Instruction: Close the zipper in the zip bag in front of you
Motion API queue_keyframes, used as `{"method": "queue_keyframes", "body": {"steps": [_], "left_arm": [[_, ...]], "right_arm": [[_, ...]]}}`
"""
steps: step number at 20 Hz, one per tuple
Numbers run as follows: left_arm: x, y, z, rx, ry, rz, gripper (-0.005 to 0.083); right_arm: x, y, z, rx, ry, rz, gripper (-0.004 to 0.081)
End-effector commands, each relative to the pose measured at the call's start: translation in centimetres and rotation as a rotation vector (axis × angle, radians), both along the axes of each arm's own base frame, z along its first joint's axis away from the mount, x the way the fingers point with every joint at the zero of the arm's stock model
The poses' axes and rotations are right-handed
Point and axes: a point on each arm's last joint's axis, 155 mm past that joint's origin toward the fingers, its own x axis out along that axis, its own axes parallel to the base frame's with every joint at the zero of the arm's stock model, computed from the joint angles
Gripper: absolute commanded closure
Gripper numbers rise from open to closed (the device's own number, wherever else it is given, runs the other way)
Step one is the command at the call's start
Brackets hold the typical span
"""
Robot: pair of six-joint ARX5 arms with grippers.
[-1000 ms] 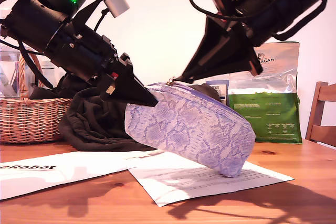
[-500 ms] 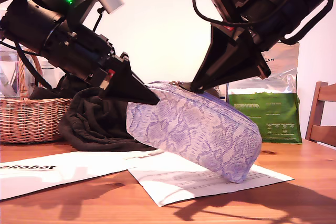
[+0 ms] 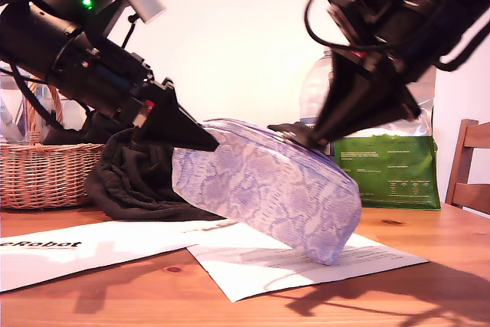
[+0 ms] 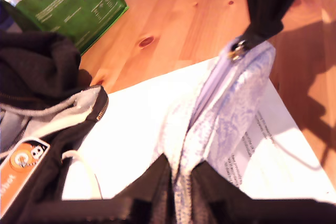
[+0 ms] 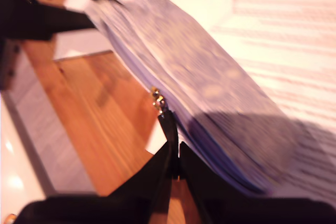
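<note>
The zip bag (image 3: pixel 264 189), soft, rounded, snakeskin-printed, is held up tilted above white papers (image 3: pixel 306 262). My first gripper (image 4: pixel 181 174) pinches its end fabric; my second gripper (image 5: pixel 174 162) clamps the zipper (image 5: pixel 157 98) pull. A black clothing heap (image 3: pixel 134 178) lies behind the bag.

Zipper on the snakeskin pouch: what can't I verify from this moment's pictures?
- How far the zipper is closed: in the exterior view the zip bag shows only its side; the second wrist view is blurred.
- The end under my first gripper: its fingers cover it.
- The pull tab: partly hidden inside my second gripper.
</note>
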Motion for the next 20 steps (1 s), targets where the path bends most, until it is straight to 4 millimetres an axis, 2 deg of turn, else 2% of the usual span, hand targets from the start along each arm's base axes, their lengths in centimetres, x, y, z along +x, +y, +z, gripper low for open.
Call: {"method": "queue_keyframes", "body": {"steps": [1,6,10,16,20], "left_arm": [[1.6,1.1,1.3,-0.043,-0.005,0.051,0.0797],[2.5,2.1,2.5,-0.146,0.063,0.097,0.0797],[2.6,2.1,4.6,-0.275,0.13,0.096,0.0797],[1.4,2.1,6.7,-0.405,0.234,0.015,0.0797],[0.0,1.8,7.3,-0.442,0.285,-0.063,0.0797]], "right_arm": [[-0.5,-1.7,-1.7,-0.06,0.044,-0.022,0.0783],[-0.4,-4.2,-3.1,-0.172,0.056,-0.07,0.0783],[-0.4,-4.5,-3.2,-0.188,0.056,-0.075,0.0783],[-0.1,-5.3,-4.3,-0.242,0.065,-0.096,0.0783],[-0.2,-5.2,-6.7,-0.267,0.127,-0.085,0.0783]]}}
